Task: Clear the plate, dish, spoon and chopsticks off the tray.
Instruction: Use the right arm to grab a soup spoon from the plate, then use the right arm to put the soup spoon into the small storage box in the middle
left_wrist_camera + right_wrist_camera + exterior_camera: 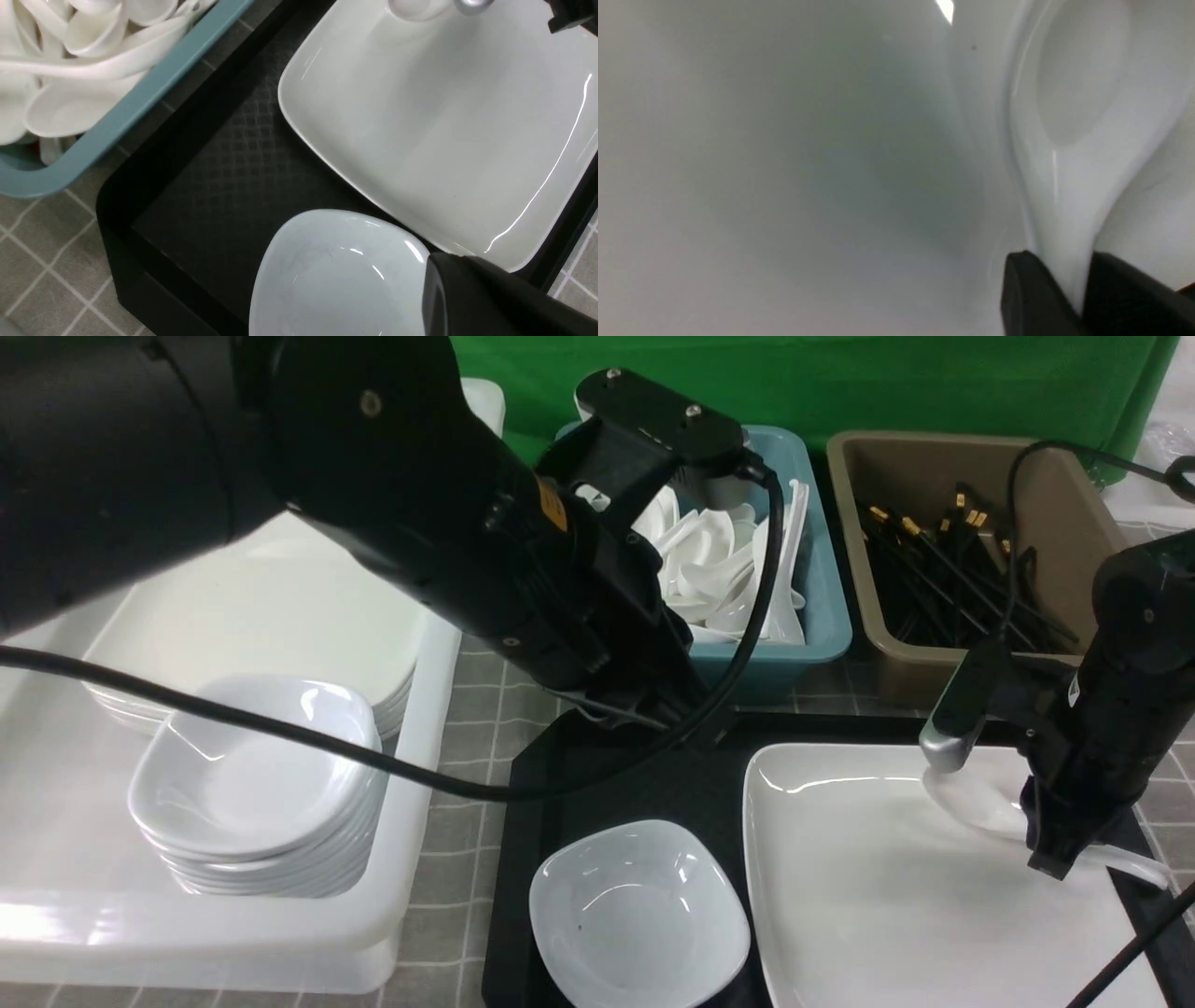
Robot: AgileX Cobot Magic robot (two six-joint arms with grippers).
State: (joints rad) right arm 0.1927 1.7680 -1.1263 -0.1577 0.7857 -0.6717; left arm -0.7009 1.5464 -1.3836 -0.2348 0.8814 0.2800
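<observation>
The black tray [607, 775] holds the small white dish [639, 915] and, to its right, the large white plate [878, 896]. On the plate's far right lies the white spoon [980, 803], bowl up. My right gripper [1055, 859] is down on the plate, shut on the spoon's handle; the right wrist view shows the handle pinched in the gripper [1064, 270], with the spoon's bowl [1083, 93] beyond. My left gripper [439, 268] is shut and empty, hovering over the dish [336, 280] where it meets the plate's corner [467, 233]. The chopsticks are in the brown bin.
A teal bin [822, 616] of several white spoons and a brown bin [934, 467] of black gold-banded sticks stand behind the tray. A white tub [411, 859] at the left holds stacked dishes [252, 793] and stacked plates [271, 607]. The left arm [420, 495] reaches across the upper left.
</observation>
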